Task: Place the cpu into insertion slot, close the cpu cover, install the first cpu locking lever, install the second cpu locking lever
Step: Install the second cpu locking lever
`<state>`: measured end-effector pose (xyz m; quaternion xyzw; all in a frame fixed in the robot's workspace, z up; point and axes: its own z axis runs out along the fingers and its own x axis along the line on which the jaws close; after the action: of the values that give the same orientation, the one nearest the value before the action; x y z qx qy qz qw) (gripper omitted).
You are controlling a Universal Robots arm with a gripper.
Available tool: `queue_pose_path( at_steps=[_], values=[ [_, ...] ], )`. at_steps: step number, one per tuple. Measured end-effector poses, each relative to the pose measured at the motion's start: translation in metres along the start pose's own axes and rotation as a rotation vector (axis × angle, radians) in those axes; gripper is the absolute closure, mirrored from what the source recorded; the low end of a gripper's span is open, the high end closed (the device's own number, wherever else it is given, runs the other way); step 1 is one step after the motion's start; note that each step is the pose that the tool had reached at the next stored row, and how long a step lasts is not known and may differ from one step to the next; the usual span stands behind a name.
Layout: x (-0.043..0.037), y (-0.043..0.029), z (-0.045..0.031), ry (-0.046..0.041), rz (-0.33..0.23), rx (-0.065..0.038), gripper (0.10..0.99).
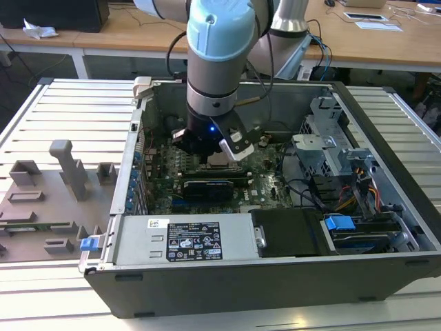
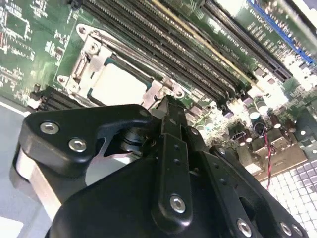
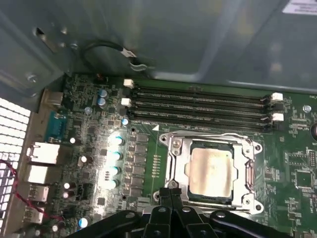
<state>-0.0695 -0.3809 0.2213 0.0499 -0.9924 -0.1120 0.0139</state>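
**Operator:** Report tool status, nearest item first.

**Technician:** Your gripper (image 3: 171,191) has its fingertips pressed together with nothing between them. In both wrist views the tips sit just beside the near edge of the insertion slot (image 3: 174,148). In the exterior view the gripper (image 1: 207,148) hangs low inside the open computer case (image 1: 386,131), above the green motherboard (image 1: 265,183).

**Operator:** Where is the cpu?

**Technician:** The cpu (image 3: 211,171) lies inside the insertion slot, flat as far as you can judge. Its top is a pale, dull silver square with a soft glare, and a thin dark border surrounds it. The cpu cover (image 3: 247,176) appears to lie down around the chip, its cut-out centre exposing the metal top. You cannot tell from these views whether either locking lever is latched.

**Operator:** Hazards from this position?

**Technician:** Probable faults:
- Tips slipping off a thin lever and striking the cpu top or nearby capacitors (image 3: 115,156). Cause: narrow contact on springy wire.
- Cover lifting again. Cause: lever released before it hooks.
- Sideways drift into the memory slots (image 3: 198,106) beyond the socket. Cause: close spacing there.
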Motion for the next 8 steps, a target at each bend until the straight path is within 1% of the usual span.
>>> queue_pose_path(
  at_steps=[1,3,5,8],
  values=[
    [-0.0024,-0.0002,-0.0001,0.0050,0.001,0.007,0.980],
    [-0.0052,-0.0004,-0.0001,0.0097,0.002,0.015,0.980],
    [-0.0068,-0.0005,-0.0002,0.0119,0.003,0.023,0.980],
    [-0.0075,-0.0003,-0.0015,0.0130,0.004,0.033,0.980]
  ],
)
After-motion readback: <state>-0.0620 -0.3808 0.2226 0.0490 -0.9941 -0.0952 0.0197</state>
